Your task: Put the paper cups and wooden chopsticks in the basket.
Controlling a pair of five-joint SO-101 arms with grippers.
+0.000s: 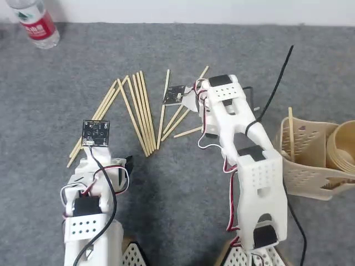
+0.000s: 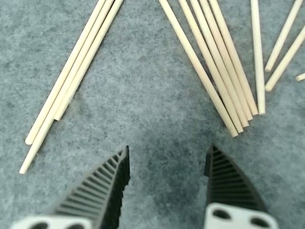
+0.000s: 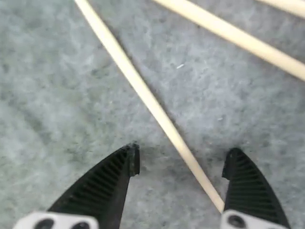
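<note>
Right gripper (image 3: 183, 152) spread, straddling a chopstick (image 3: 143, 93) near its middle; closing there prob. gives a roughly central pinch, so it is less likely to pivot or slip. Left gripper (image 2: 167, 151) spread too.

Pale wooden chopsticks (image 1: 143, 111) lie flat before me, fanned across the grey carpet. Another chopstick (image 1: 290, 133) leans in the beige slotted plastic basket (image 1: 310, 177) at my right, beside stacked tan paper cups (image 1: 344, 147).

Grey carpet-like tabletop (image 1: 55, 111) (evenly lit); a pale wall strip (image 1: 194, 11) runs along its far edge.
</note>
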